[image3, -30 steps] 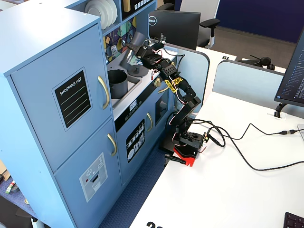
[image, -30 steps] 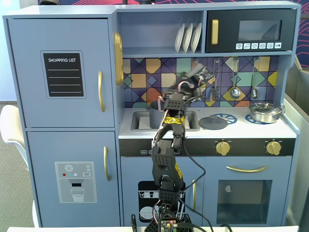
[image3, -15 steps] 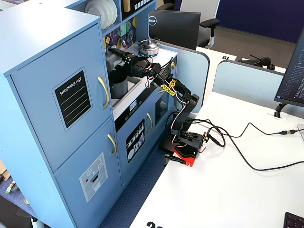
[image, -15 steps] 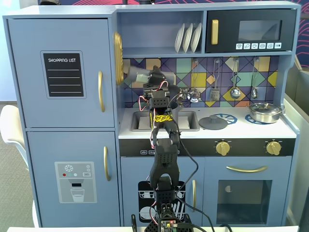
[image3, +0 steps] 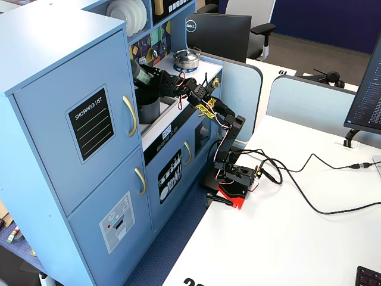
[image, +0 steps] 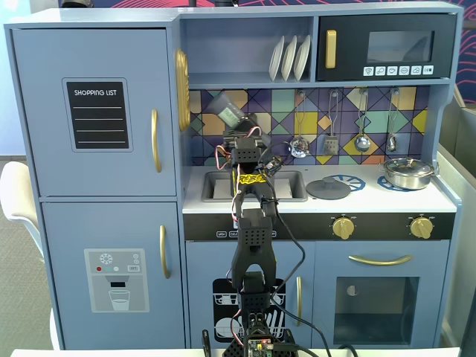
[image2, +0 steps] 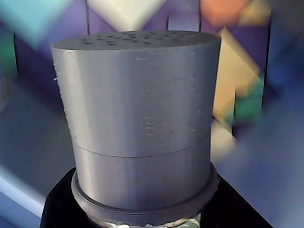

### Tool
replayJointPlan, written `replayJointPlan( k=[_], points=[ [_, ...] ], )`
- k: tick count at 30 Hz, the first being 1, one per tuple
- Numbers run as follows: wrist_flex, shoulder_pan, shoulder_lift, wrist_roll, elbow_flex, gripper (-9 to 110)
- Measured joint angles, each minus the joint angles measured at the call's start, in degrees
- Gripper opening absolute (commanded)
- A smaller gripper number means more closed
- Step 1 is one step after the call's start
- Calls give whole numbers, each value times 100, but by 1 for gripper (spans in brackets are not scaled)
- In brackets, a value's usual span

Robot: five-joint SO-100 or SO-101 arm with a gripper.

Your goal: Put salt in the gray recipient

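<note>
My gripper (image: 235, 125) is shut on the salt (image: 226, 111), a slim gray shaker with a pale green label, tilted with its top up and to the left above the sink. In the wrist view the salt's smooth gray side fills the middle of the frame, with black gripper parts at the bottom edge. From the side, the gripper (image3: 150, 75) holds the salt (image3: 137, 70) just above the gray recipient (image3: 149, 109), a dark-gray pot standing in the sink. In the front fixed view the arm hides the recipient.
The toy kitchen counter holds a flat gray lid (image: 328, 188) and a shiny silver lidded pan (image: 407, 172) to the right. Utensils (image: 361, 140) hang on the tiled back wall. Plates (image: 290, 58) stand on the shelf above. The fridge cabinet wall (image3: 89, 119) flanks the sink.
The arm swung left from the counter's middle with the salt and now holds it over the sink and pot. The shaker went from lying sideways to tilted upward.
</note>
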Motion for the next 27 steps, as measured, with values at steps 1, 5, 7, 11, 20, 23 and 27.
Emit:
replayJointPlan(
  k=[1,5,7,11,20,23,27],
  points=[
    [0,0,0,44,9,0],
    [-123,-211,-44,97,-26,0],
    [-176,-404,-211,141,-237,0],
    [-352,-677,-580,237,-800,0],
    [-404,-501,-563,264,-571,0],
    [-404,-246,-404,308,0,0],
    [-448,-62,-316,369,422,0]
  ],
)
